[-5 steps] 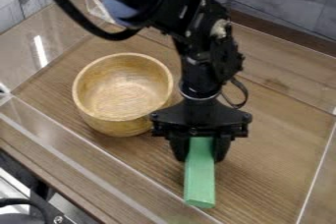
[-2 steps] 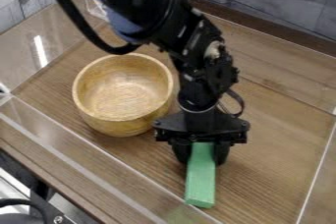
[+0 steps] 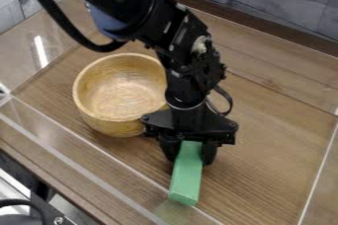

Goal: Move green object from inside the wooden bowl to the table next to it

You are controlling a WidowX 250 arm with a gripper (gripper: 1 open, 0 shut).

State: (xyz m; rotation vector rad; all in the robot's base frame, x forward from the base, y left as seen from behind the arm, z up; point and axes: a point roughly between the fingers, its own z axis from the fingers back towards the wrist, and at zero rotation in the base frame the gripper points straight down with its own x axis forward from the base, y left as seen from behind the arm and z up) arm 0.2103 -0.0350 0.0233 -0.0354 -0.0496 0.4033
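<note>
The green object, a long flat bright green block, slants from my gripper down toward the front of the table, its lower end at or just above the wood. My gripper points straight down and is shut on the block's upper end. The wooden bowl stands just left of the gripper with nothing inside it.
Low clear acrylic walls run around the table, and the front wall lies close to the block's lower end. The black arm reaches in from the upper left, passing over the bowl's right rim.
My gripper has moved left and down with the green block, nearer the bowl. The block's lower end has swung left and now lies closer to the front wall.
</note>
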